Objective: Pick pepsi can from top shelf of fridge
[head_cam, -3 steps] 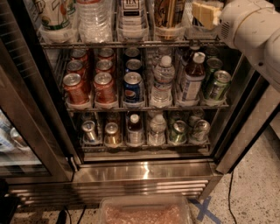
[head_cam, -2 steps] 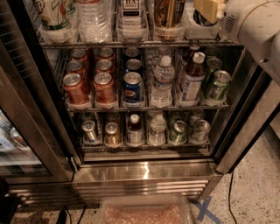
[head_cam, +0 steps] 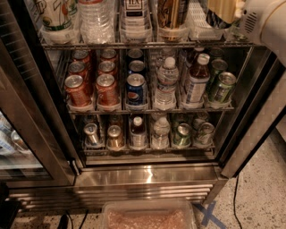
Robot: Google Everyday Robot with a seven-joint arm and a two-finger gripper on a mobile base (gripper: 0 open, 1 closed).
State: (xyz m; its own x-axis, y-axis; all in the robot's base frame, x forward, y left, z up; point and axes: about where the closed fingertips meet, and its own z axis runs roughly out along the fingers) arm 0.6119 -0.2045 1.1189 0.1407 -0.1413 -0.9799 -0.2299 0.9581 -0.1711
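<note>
The fridge [head_cam: 143, 179] stands open, and its top shelf [head_cam: 134, 44] carries white and clear lane trays. In the middle lane stands a tall dark can with white lettering, a tea can [head_cam: 134, 12]; its top is cut off by the frame. My gripper [head_cam: 223, 8] shows as a tan piece on a white arm [head_cam: 266, 24] at the top right. It sits at top-shelf height over the rightmost lanes, about two lanes right of the tea can and apart from it.
The top shelf also holds a green-and-white tall can [head_cam: 58, 15], a water bottle [head_cam: 96, 18] and a gold can [head_cam: 172, 13]. Short blue Pepsi cans [head_cam: 135, 87], red cans [head_cam: 78, 89] and green cans [head_cam: 222, 87] fill the lower racks. The dark door frame [head_cam: 31, 112] stands at the left and a plastic bin [head_cam: 149, 217] sits on the floor.
My gripper and arm have moved up and a little to the right, toward the top edge of the view. The cans and bottles have not moved.
</note>
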